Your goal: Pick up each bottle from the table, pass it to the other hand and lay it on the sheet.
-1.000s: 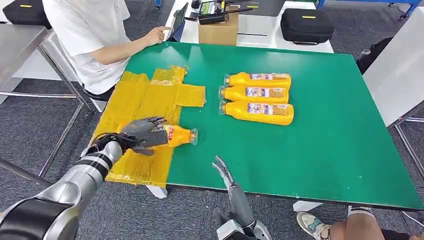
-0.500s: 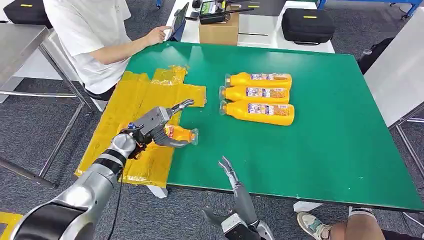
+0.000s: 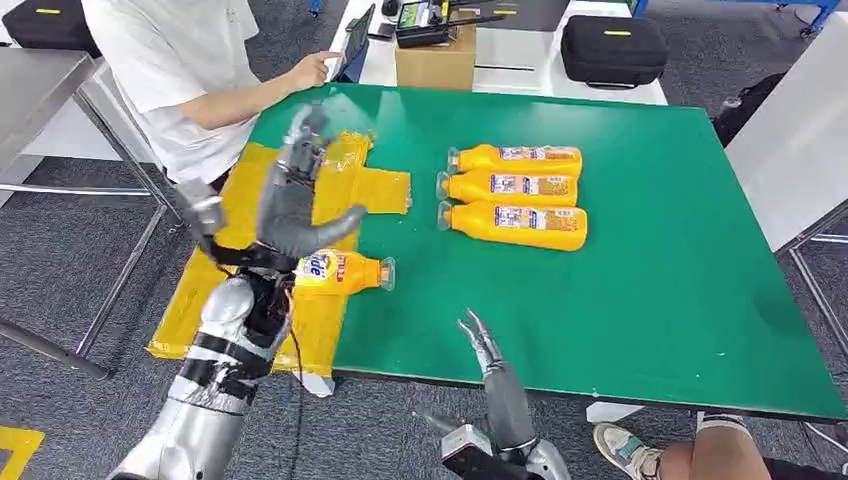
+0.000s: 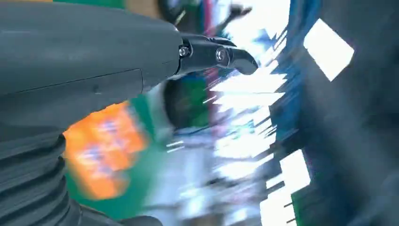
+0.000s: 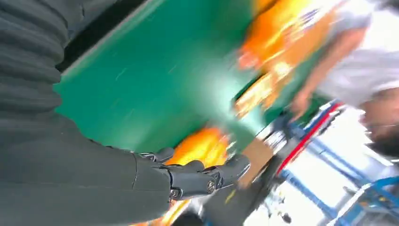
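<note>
One orange bottle (image 3: 340,271) lies on its side on the yellow sheet (image 3: 258,208), its clear cap pointing toward the table's middle. My left hand (image 3: 295,195) is raised above it, fingers spread and holding nothing. Three more orange bottles (image 3: 518,190) lie side by side on the green table (image 3: 650,250), caps to the left. My right hand (image 3: 483,342) sits at the table's near edge, fingers extended and apart, empty. The left wrist view is blurred, with an orange bottle blur (image 4: 106,148) behind my left hand (image 4: 214,54); my right hand (image 5: 197,176) shows open.
A person in a white shirt (image 3: 180,70) sits at the table's far left corner, a hand by a tablet (image 3: 355,45). A cardboard box (image 3: 435,60) and a black case (image 3: 612,45) stand behind the table. Another person's shoe (image 3: 625,450) is near the front right.
My left hand has risen from over the bottle on the sheet and swung upward with its fingers spread. The right hand has edged slightly right at the table's edge.
</note>
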